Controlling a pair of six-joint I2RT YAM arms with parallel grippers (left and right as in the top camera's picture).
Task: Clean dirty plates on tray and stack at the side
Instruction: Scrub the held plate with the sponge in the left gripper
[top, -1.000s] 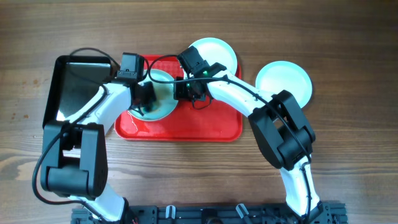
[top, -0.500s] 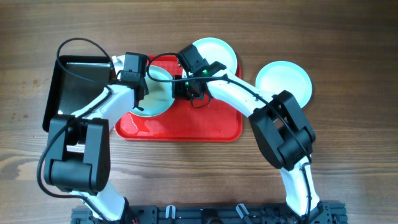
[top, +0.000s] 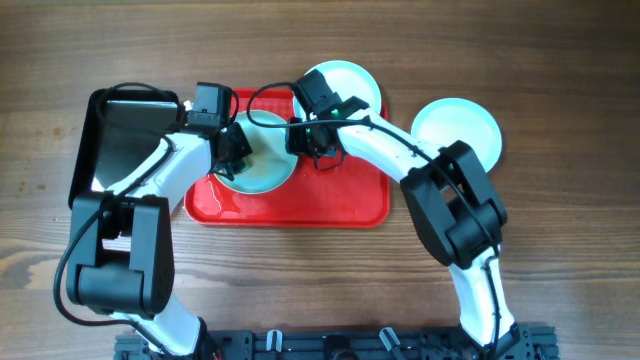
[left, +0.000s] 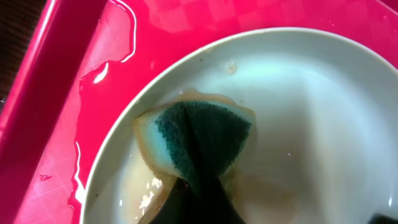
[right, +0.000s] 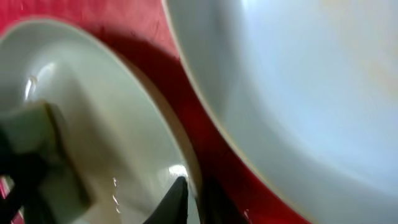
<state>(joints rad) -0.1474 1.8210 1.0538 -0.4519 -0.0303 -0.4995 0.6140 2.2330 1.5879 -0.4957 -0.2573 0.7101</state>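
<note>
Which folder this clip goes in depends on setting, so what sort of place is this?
Probably a robot test bench staged for dishwashing, not a real kitchen: two robot arms on a bare wooden table, a wet red tray holding a plate, and a green sponge pressed into it. No sink shows.

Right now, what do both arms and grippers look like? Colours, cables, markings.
The left arm and right arm have white shells and bulky black joint housings. The left gripper and right gripper are black. Thin black cables loop near each wrist. No markings readable.
</note>
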